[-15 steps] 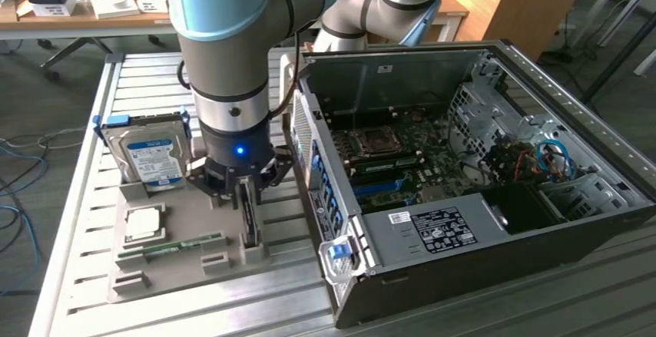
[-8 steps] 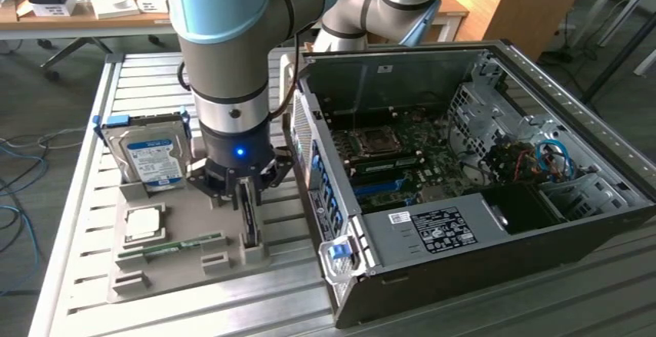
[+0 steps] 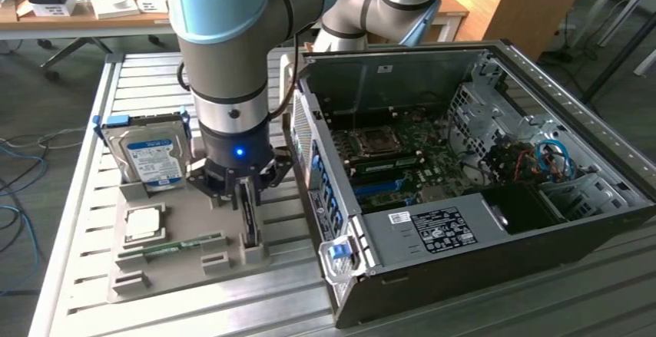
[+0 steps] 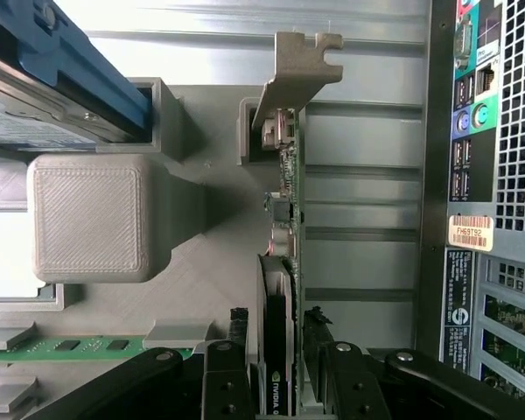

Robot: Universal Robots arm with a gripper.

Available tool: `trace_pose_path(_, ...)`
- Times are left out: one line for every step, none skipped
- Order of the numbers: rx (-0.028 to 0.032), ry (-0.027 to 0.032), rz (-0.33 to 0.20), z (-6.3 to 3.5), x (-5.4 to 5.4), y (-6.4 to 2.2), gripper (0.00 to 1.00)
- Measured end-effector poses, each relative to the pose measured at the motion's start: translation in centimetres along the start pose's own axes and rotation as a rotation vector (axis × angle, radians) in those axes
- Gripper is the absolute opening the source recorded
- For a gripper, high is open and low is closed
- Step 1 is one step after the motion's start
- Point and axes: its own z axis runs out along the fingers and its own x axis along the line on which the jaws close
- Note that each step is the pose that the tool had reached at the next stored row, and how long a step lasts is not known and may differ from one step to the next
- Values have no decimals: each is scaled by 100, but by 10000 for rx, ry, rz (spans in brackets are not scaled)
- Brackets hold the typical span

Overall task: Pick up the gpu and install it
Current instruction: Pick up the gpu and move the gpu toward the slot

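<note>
The gpu (image 3: 248, 218) is a thin dark card standing on edge in a slot of the grey printed holder (image 3: 195, 226), beside the open computer case (image 3: 574, 114). In the wrist view the gpu (image 4: 284, 219) runs away from the camera, with its light grey bracket (image 4: 296, 74) at the far end. My gripper (image 3: 246, 199) hangs straight down over it. My gripper (image 4: 277, 350) is part shut, with one black finger (image 4: 239, 328) on each side of the card and no gap on either side.
A blue-framed hard drive (image 3: 154, 156) stands upright in the same holder, at the exterior view's left. A silver processor (image 3: 144, 223) and a green memory stick (image 3: 174, 246) lie nearer the front. The case's rear port panel (image 4: 472, 131) is close beside the card.
</note>
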Motion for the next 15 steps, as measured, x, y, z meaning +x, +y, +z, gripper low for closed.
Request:
trace_pose_path(-1, -1, 1, 2, 0, 0, 39)
trace_pose_path(-2, -2, 1, 6, 0, 0, 39)
trace_pose_path(-2, -3, 1, 9, 0, 0, 39)
trace_pose_path(-1, 0, 1, 11, 0, 0, 39)
trace_pose_path(1, 0, 1, 12, 0, 0, 39)
trace_pose_path(1, 2, 1, 13, 1, 0, 39)
trace_pose_path(0, 0, 1, 15, 1, 0, 39)
trace_pose_path(-1, 0, 1, 17, 0, 0, 39)
trace_pose_path(0, 0, 1, 18, 0, 0, 39)
trace_pose_path(0, 0, 1, 22, 0, 0, 39)
trace_pose_path(0, 0, 1, 22, 1, -1, 39)
trace_pose_path(-1, -1, 1, 23, -1, -2, 39)
trace_pose_path(-2, -2, 2, 23, -2, -2, 39)
trace_pose_path(-2, -1, 1, 23, -4, -3, 39)
trace_pose_path(-1, -2, 2, 23, -5, -3, 39)
